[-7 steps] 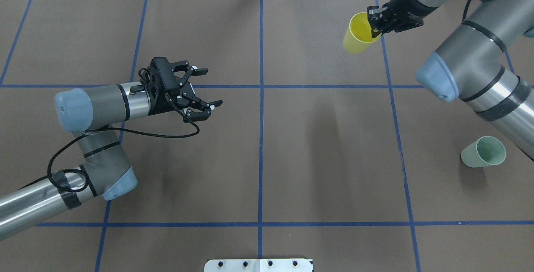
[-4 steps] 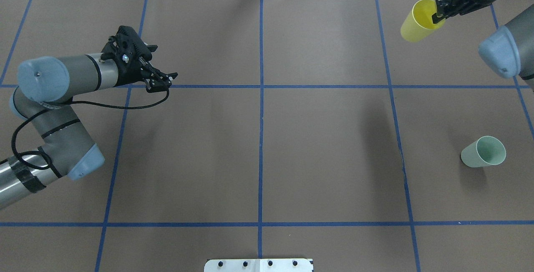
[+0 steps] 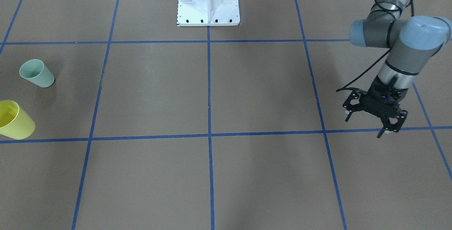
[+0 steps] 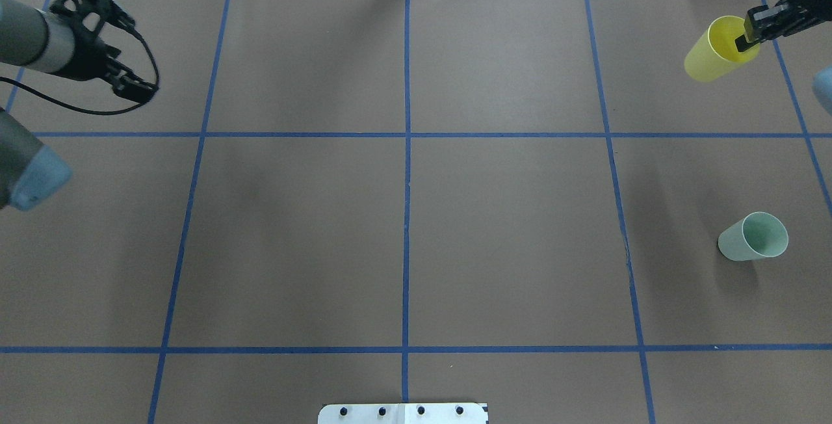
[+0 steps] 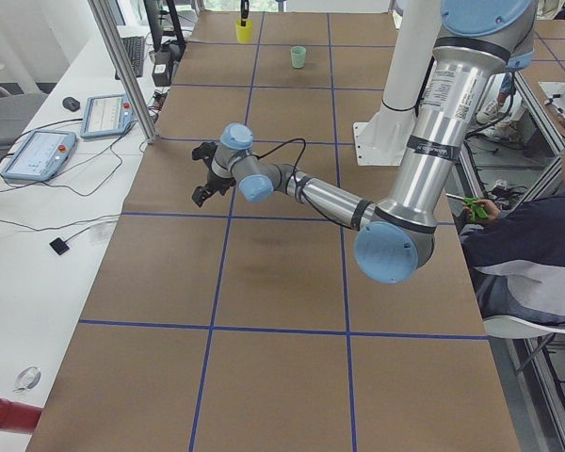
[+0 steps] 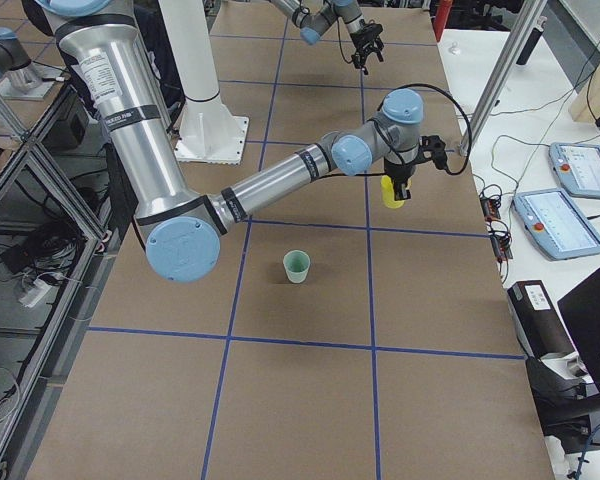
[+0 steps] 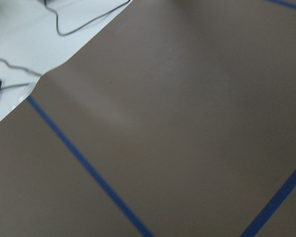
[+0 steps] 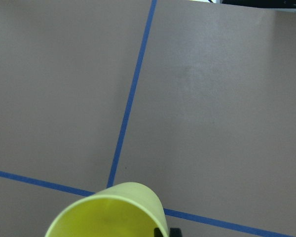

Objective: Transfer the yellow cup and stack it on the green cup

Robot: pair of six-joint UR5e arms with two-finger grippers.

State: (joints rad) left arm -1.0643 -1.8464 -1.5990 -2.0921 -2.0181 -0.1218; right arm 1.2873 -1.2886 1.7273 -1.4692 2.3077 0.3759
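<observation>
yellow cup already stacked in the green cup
No, the yellow cup hangs from the right end effector, which pinches its rim, well apart from the green cup, which stands empty.

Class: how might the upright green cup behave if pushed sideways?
The green cup looks empty and thin-walled, so probably light and easily slid. Standing on its narrower base, it may tip; tipped, likely roll in an arc.
</observation>
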